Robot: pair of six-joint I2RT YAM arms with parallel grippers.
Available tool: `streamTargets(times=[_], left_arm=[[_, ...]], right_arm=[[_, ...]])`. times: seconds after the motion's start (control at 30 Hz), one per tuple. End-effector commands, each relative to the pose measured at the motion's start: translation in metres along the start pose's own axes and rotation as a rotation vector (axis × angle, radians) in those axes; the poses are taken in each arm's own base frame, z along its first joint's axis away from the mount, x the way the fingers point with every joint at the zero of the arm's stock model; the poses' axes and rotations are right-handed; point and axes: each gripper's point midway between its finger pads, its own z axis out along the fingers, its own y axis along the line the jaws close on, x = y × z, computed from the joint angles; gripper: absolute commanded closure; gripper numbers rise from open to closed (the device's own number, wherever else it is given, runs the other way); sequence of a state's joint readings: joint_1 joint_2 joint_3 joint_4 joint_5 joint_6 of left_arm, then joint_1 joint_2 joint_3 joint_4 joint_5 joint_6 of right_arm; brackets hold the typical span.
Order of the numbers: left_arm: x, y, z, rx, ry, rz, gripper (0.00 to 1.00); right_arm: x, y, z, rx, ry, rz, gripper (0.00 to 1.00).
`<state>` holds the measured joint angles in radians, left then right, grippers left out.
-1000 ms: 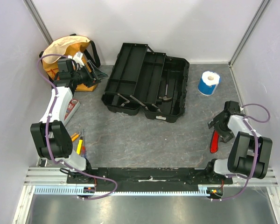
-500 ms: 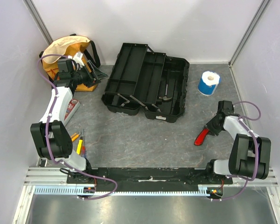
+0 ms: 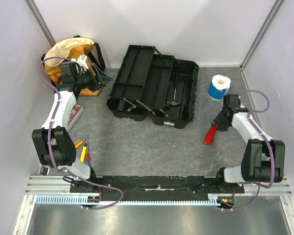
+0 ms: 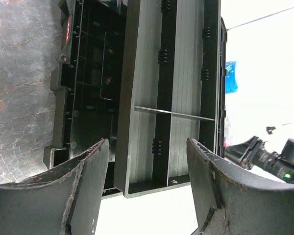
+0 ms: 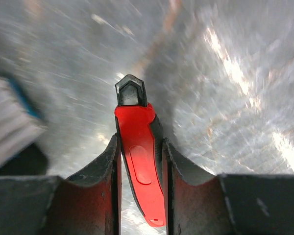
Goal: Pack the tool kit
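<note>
1. Trays (image 3: 137, 73) fanned out to the left over a deep base, the all-black tool kit (image 3: 179, 90) lies open at the rear middle of the table (image 3: 147, 152).
2. We see its back edge near the rear wall. A yellow bag (image 3: 71, 51) lies to its left and a blue-and-white roll (image 3: 219, 86) to its right, both apart from it.
3. We find bare table along its whole near side.
4. The right end effector (image 3: 224, 117), right of the kit, is clamped on a red-handled tool (image 3: 211, 134).
5. The left end effector (image 3: 95, 78), by the bag, has its jaws spread wide on nothing.
</note>
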<state>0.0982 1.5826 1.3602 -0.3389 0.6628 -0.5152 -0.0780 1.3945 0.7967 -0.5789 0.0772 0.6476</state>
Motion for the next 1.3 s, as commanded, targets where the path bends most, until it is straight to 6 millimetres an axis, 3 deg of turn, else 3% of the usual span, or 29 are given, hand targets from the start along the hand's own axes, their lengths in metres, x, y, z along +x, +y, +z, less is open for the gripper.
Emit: streamTargets(times=[0.0,0.17,0.27,0.43,0.53,0.67,0.8,0.93,1.27], left_arm=[[-0.006,-0.012,-0.006,0.028,-0.024,0.053,0.30],[-0.007,-0.014,-0.007,0.031,-0.028,0.054,0.30],[-0.007,-0.014,-0.008,0.028,-0.030,0.055,0.30],[-0.009,-0.016,-0.011,0.019,-0.043,0.062,0.30],[-0.009,-0.018,-0.017,0.010,-0.051,0.074,0.30],[-0.009,-0.020,-0.022,-0.004,-0.060,0.086,0.30],[-0.009,-0.019,-0.026,-0.020,-0.062,0.092,0.30],[-0.008,-0.019,-0.030,-0.032,-0.066,0.100,0.30],[-0.004,-0.016,-0.029,-0.040,-0.058,0.090,0.30]], right_arm=[[-0.084,0.043,-0.062,-0.105,-0.267,-0.026,1.00],[-0.146,0.093,-0.134,-0.277,-0.442,-0.060,1.00],[-0.161,0.148,-0.175,-0.454,-0.498,-0.134,1.00],[-0.142,0.256,-0.229,-0.753,-0.527,-0.232,1.00],[-0.128,0.302,-0.237,-0.856,-0.514,-0.225,1.00],[-0.092,0.365,-0.235,-0.951,-0.458,-0.271,1.00],[-0.063,0.403,-0.205,-0.957,-0.355,-0.211,1.00],[-0.042,0.420,-0.173,-0.926,-0.290,-0.187,1.00],[-0.020,0.422,-0.118,-0.775,-0.238,-0.118,1.00]])
